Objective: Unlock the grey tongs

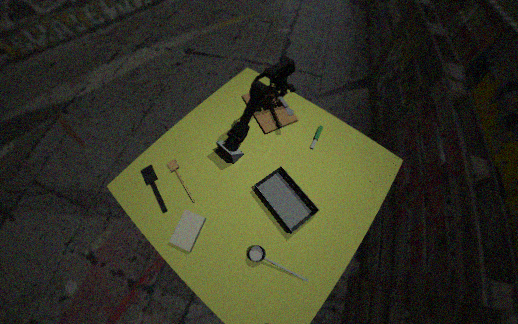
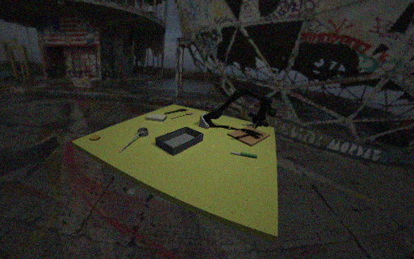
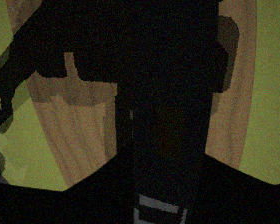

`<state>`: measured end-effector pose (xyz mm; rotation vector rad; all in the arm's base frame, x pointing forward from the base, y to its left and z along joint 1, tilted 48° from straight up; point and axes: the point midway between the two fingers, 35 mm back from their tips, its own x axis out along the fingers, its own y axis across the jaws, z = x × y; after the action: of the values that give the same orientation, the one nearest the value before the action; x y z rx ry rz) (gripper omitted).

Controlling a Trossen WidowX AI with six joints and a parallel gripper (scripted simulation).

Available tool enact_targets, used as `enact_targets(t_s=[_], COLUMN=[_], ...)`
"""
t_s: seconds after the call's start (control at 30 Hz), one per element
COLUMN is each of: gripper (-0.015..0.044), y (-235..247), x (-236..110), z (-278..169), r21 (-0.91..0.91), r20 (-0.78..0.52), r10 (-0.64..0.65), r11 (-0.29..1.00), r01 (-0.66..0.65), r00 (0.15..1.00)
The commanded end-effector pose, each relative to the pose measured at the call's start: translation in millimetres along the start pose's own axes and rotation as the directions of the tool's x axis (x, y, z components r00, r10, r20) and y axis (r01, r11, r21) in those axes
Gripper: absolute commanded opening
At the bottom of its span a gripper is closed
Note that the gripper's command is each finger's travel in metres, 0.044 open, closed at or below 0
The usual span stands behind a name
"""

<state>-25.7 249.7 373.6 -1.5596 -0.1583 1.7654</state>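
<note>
My gripper [image 1: 280, 96] [image 2: 259, 121] is shut on the grey tongs [image 1: 286, 106] and holds them low over the wooden board [image 1: 273, 122] [image 2: 250, 139] [image 3: 78, 137] at the far side of the yellow mat [image 1: 351, 175]. In the wrist view only the tongs' pale end shows at the bottom; the rest is in dark shadow. I cannot tell whether the tongs' arms are spread or whether they touch the board. The roasting tin [image 1: 285, 199] [image 2: 179, 140] stands empty near the middle of the mat.
A green marker [image 1: 316, 136] [image 2: 244, 154] lies right of the board. The arm's base [image 1: 231, 150] stands near the board. A black spatula [image 1: 153, 187], a wooden spatula [image 1: 178, 175], a white block [image 1: 187, 230] and a strainer [image 1: 258, 254] lie on the mat's left and front.
</note>
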Motion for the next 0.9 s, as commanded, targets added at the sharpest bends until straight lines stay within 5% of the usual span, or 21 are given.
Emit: enact_targets(t_s=[0.0, 0.87], gripper=[-0.0150, -0.0150], y=[2.7, 29.1], x=[-10.0, -56.4], z=[5.7, 51.4], r21=[0.035, 0.300], r20=[0.014, 0.142], r10=[-0.029, -0.160], r11=[0.999, 0.947], r01=[0.029, 0.111], r00=[0.999, 0.977])
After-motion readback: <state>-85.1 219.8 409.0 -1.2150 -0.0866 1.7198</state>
